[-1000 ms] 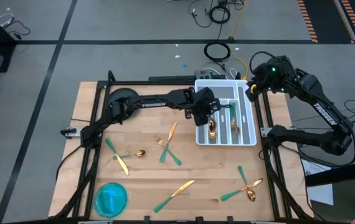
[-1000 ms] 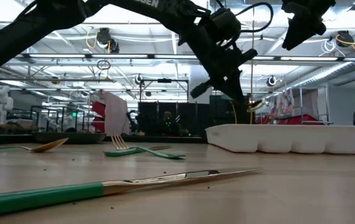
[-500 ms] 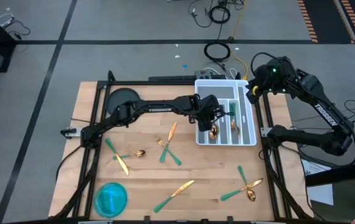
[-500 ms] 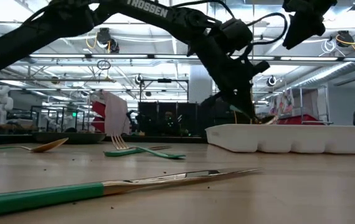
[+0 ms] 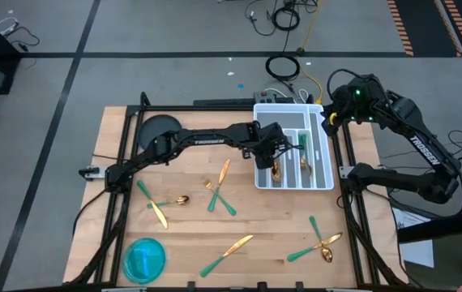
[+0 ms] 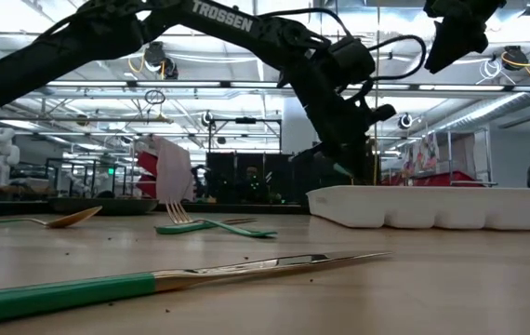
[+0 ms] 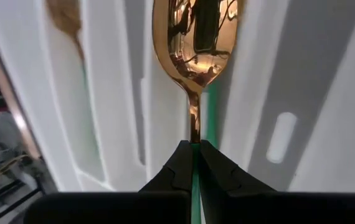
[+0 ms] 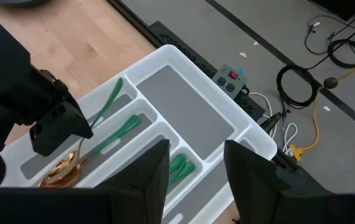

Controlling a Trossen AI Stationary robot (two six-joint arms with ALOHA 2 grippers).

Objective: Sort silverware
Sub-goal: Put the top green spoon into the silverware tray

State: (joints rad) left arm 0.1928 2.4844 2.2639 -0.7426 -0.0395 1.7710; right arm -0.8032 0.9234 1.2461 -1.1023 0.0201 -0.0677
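My left gripper (image 5: 273, 152) reaches over the white tray (image 5: 327, 166) and is shut on a gold spoon (image 7: 193, 37) with a green handle. The spoon's bowl (image 8: 62, 168) sits low in the tray's second compartment from the left, beside other green-handled pieces (image 8: 112, 140). My right gripper (image 8: 193, 180) hovers open above the tray's far right corner (image 5: 328, 118). More silverware lies flat on the wooden table: a knife (image 5: 224, 170), a fork crossed with a knife, a spoon (image 5: 176, 200), a knife (image 6: 172, 279) and a spoon with a knife (image 5: 322, 243). My left gripper pinches the spoon at its neck (image 7: 194, 138), where the gold stem meets the green handle, between its two fingertips. The fingers slant down from above and lie along the spoon, whose bowl points away from them toward the table's near edge. Whether the bowl touches the tray floor, I cannot tell.
A blue round bowl (image 5: 144, 259) stands at the near left corner. A black frame rail (image 5: 126, 203) runs along the table's edges. Bare wood lies between the scattered pieces and the tray. Cables (image 5: 284, 69) lie on the floor beyond the far edge.
My left gripper has moved down and a little toward the near edge, into the tray. It has stayed shut on the spoon. The spoon's bowl, seen above the tray's wall in the low view before, has sunk behind that wall.
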